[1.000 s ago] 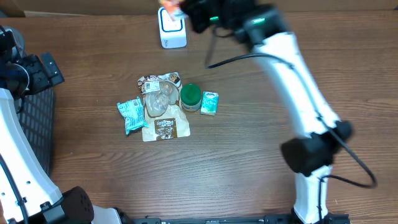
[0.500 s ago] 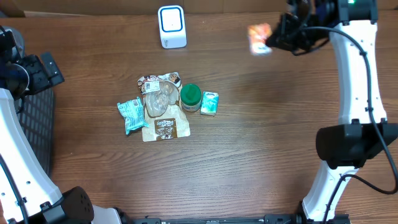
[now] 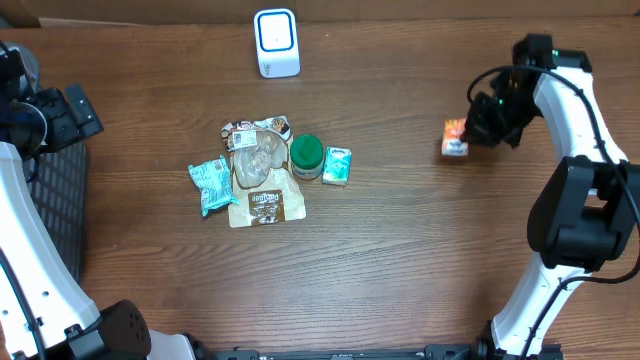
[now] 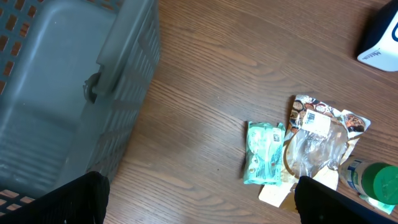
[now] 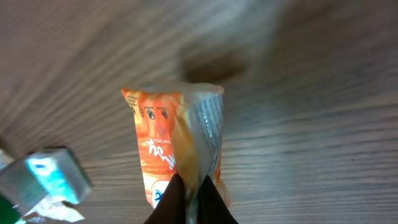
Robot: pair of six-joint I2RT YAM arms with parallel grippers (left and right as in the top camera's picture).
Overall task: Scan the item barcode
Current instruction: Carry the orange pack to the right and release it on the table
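Jaws of right gripper (image 5: 189, 198): pinched shut on orange packet (image 5: 171, 146), at the table's right side, well apart from scanner (image 3: 277, 43). Left gripper (image 3: 75, 112): spread wide, empty. Risk: thin edge grip, so the packet could be dropped if swung.

Even, diffuse light from above falls on the brown wood-grain surface (image 3: 400, 250). Shadows are faint and short, with a mild sheen on the grain. The overhead and left wrist views are sharp. The right wrist view is smeared: grain blurs around the orange foil packet (image 5: 165, 149), a soft dark shadow lies above it, and the right pincer (image 5: 189, 202) is out of focus.
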